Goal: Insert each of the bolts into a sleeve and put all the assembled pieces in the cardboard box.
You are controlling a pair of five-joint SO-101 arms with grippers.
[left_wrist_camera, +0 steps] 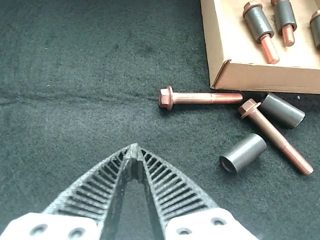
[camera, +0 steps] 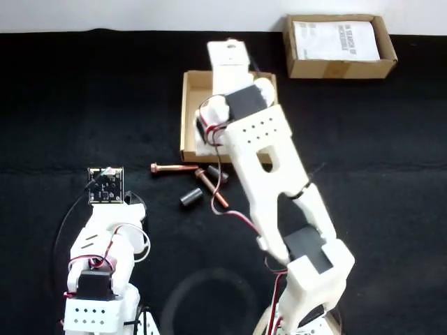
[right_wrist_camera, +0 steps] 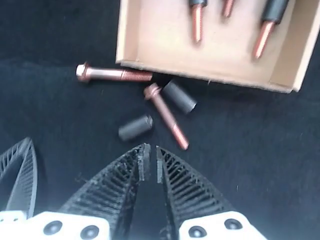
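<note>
Two bolts (camera: 173, 167) and two sleeves (camera: 191, 197) lay loose at mid-frame in the high view, just below the cardboard box (camera: 187, 118), evidently awaiting assembly. The left gripper (left_wrist_camera: 134, 147) and right gripper (right_wrist_camera: 150, 150) were clenched and empty. Finished assembled pieces (left_wrist_camera: 260, 22) lay inside the box.

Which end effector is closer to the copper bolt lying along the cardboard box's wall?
Left. The left end effector sits near the copper bolt, off its head; the right end effector lies beyond the slanted copper bolt.
</note>
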